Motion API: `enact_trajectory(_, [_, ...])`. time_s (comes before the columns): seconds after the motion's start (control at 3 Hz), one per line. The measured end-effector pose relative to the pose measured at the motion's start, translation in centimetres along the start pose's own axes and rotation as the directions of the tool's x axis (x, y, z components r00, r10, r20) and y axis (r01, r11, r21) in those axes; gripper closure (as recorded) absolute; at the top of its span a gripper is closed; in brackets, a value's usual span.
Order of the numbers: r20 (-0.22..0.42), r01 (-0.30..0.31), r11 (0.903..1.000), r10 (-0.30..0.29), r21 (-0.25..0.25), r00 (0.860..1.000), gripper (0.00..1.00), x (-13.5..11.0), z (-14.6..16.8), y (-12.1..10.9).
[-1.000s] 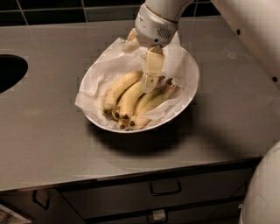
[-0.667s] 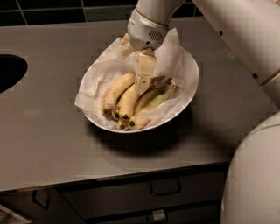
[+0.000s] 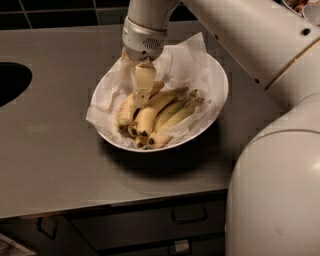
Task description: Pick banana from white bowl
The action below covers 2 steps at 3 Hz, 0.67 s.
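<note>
The wide white bowl [image 3: 212, 107] stands on the grey counter, lined with crumpled white paper [image 3: 182, 62]. Several bananas lie in it side by side, dark tips toward the front. The plump yellow banana [image 3: 149, 116] lies left of centre. A long one [image 3: 125, 112] is at its left and slimmer greenish ones [image 3: 176, 114] at its right. My gripper [image 3: 139, 95] hangs straight down from the wrist [image 3: 144, 42] at the back left of the bowl. Its tip is over the middle of the leftmost banana, and it hides that part.
A dark round opening [image 3: 11, 82] is cut into the counter at far left. Drawers with handles [image 3: 189, 215] lie below the counter's front edge. My arm and body [image 3: 280, 185] fill the right side. Part of another bowl [image 3: 306, 7] shows at top right.
The gripper has shifted a little left over the bananas and sits lower over the middle of the leftmost one. My arm and body take up more of the right side. The bananas have not moved.
</note>
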<state>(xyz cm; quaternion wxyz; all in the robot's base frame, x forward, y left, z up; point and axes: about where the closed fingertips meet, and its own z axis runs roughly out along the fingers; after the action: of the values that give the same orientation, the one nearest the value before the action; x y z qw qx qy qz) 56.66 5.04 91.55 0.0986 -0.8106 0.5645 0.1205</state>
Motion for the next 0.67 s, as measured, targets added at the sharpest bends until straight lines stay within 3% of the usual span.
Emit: enact_trajectory(0.67, [-0.063,-0.034,0.9994,0.035,0.011,0.997,0.38,-0.07,0.14,0.23])
